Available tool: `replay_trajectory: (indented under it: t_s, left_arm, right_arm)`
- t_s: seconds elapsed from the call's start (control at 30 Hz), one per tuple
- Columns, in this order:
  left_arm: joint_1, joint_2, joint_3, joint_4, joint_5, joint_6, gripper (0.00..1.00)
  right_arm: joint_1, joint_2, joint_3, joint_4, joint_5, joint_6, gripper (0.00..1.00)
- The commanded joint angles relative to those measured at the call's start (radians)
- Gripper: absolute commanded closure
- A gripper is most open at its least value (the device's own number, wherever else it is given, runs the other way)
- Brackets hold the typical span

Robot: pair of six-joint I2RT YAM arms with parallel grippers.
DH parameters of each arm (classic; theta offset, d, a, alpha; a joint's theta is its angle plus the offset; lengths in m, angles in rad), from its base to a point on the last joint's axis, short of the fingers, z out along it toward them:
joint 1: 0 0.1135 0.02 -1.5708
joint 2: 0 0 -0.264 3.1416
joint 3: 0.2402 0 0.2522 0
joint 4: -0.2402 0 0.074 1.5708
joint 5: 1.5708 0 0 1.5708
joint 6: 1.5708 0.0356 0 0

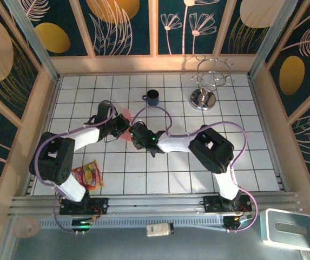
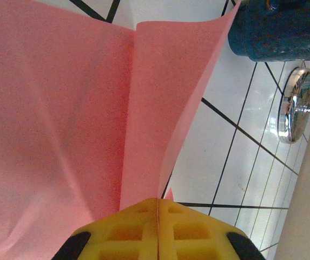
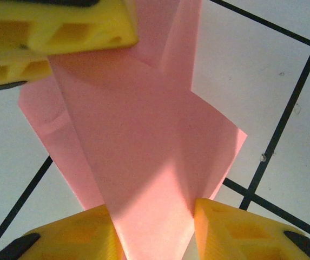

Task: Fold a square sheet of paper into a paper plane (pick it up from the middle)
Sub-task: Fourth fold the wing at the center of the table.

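Observation:
The paper plane point(image 1: 126, 115) is a folded pink-red sheet held just above the white tiles, left of the table's middle, between both grippers. My left gripper point(image 1: 120, 127) is shut on its lower edge. In the left wrist view the yellow jaws point(image 2: 158, 205) are pressed together and the paper point(image 2: 63, 108) fans upward in two flaps. My right gripper point(image 1: 135, 132) faces it from the right. In the right wrist view its fingers point(image 3: 155, 219) stand apart, open, with the creased paper point(image 3: 144, 146) passing between them. The left gripper's yellow fingers point(image 3: 52, 27) show at the top left.
A dark blue mug point(image 1: 153, 97) stands behind the grippers, also seen in the left wrist view point(image 2: 276, 30). A chrome stand point(image 1: 203, 99) sits at the back right. A red and yellow snack packet point(image 1: 88, 176) lies by the left arm's base. Wooden walls enclose the tiled table point(image 1: 241, 162).

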Motion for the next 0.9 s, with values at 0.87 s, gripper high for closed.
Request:
replay_trajectory:
  t_s: [0.87]
  left_arm:
    - [0.055, -0.036, 0.146, -0.213, -0.163, 0.137, 0.56]
  right_arm:
    - [0.008, -0.041, -0.064, 0.018, -0.058, -0.034, 0.85]
